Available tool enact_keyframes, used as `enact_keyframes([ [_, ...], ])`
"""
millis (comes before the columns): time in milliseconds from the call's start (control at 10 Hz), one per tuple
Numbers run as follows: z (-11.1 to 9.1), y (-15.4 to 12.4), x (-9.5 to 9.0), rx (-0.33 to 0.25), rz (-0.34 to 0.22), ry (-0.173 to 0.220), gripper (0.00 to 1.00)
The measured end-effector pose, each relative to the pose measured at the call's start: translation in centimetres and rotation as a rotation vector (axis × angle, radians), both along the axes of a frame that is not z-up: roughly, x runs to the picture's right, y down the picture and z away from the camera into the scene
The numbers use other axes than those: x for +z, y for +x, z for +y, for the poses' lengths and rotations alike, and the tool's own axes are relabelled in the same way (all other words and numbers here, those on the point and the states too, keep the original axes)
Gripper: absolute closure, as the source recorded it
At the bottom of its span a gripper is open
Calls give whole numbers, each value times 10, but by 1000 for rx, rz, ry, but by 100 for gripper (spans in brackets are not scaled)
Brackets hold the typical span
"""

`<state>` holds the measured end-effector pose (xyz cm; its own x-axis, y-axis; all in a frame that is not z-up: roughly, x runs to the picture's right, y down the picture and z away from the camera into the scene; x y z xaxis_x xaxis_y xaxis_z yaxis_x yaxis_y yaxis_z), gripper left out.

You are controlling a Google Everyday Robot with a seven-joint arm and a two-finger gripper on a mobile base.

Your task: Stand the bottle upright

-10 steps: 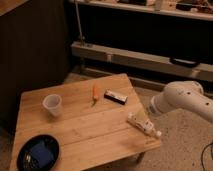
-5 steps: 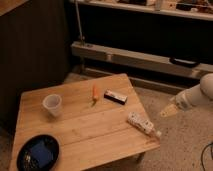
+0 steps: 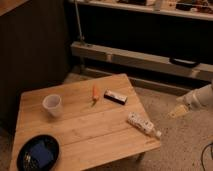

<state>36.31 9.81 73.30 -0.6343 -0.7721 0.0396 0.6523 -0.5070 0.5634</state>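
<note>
Pale end effector (image 3: 176, 111) off-table, near lying bottle (image 3: 142, 124)

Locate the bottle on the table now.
Camera view: the bottle lies on its side near the table's right front edge, just in front of the dark box. The hand hangs off the table to its right, not touching it.

One bottle (image 3: 142, 124), one cup (image 3: 52, 105), one box (image 3: 115, 96), one orange stick (image 3: 94, 93), one bowl (image 3: 51, 141), one pincer (image 3: 177, 111) beside the table (image 3: 100, 132)

Open floor (image 3: 162, 102) separates the claw (image 3: 177, 111), off the table (image 3: 95, 132) edge, from the bottle (image 3: 143, 124) near that edge
</note>
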Motion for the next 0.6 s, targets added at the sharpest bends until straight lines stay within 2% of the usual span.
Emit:
enact_keyframes([
  [100, 4, 0, -1, -11, 25, -2, 20],
  [300, 30, -3, -7, -42, 106, -29, 20],
  [400, 50, -2, -7, -48, 149, -39, 20],
  [600, 77, 5, -2, -13, 171, -10, 20],
])
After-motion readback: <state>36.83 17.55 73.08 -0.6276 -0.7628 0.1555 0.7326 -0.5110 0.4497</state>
